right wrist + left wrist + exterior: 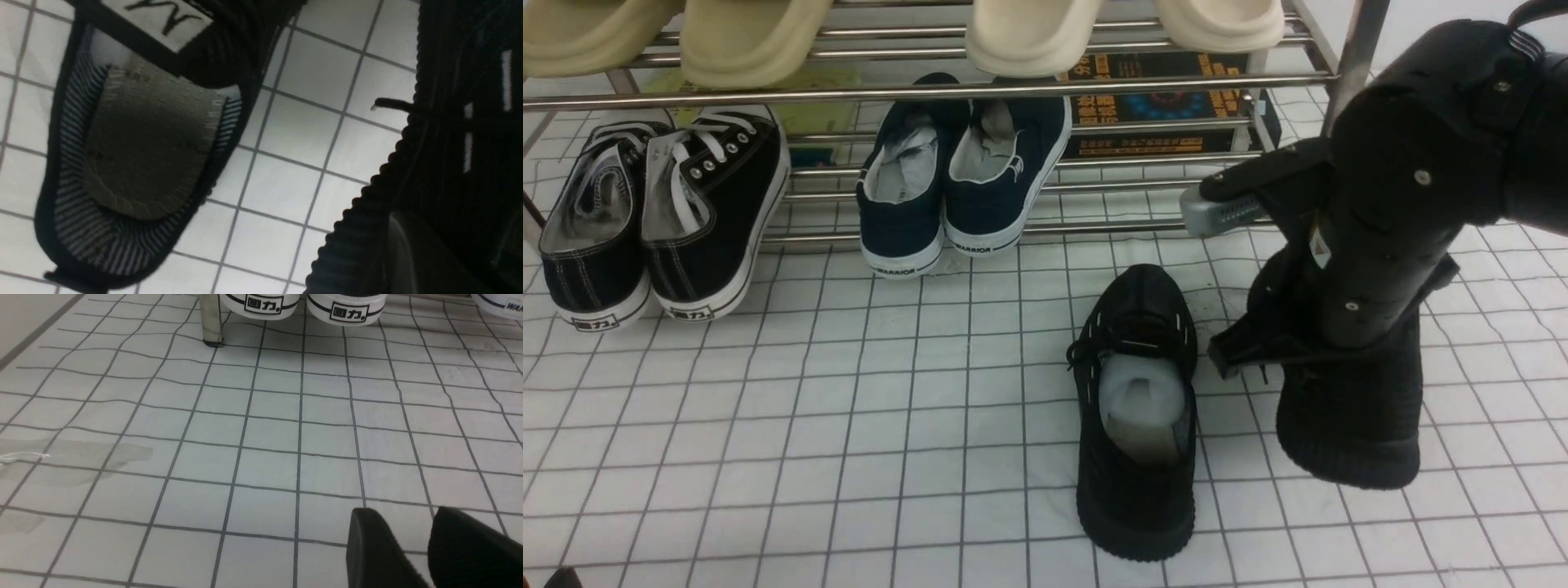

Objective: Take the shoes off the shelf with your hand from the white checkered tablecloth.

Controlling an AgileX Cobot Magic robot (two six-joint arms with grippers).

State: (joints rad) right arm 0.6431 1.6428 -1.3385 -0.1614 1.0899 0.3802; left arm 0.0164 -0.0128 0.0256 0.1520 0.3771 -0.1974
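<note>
Black knit sneakers (1135, 425), the pair to be moved, are both off the rack, at least one of them down on the white checkered tablecloth (849, 425), which fills most of the front view; behind it stands the silver tube shoe rack (1176, 80), carrying cream slippers (1029, 33) on an upper tier, with a black canvas pair (662, 220) and a navy Warrior pair (964, 180) leaning down from a lower one.

The right arm (1405, 188) looms on the right, reaching down over the second sneaker (1347, 425); the right gripper (1258, 343) sits at that shoe's opening, but whether it is clamped on the rim or merely resting there cannot be told. The first sneaker lies just beside it, heel toward the camera, white paper stuffing (1139, 392) showing.

The left gripper (408, 547), well apart, hovers low over bare cloth; its fingers are slightly parted and hold nothing.

These shoes look light; the knit upper is probably soft and would buckle, the ribbed sole stiffer. The heel collar seems the best hold, one finger inside; a loose lace (408, 107) could snag.
</note>
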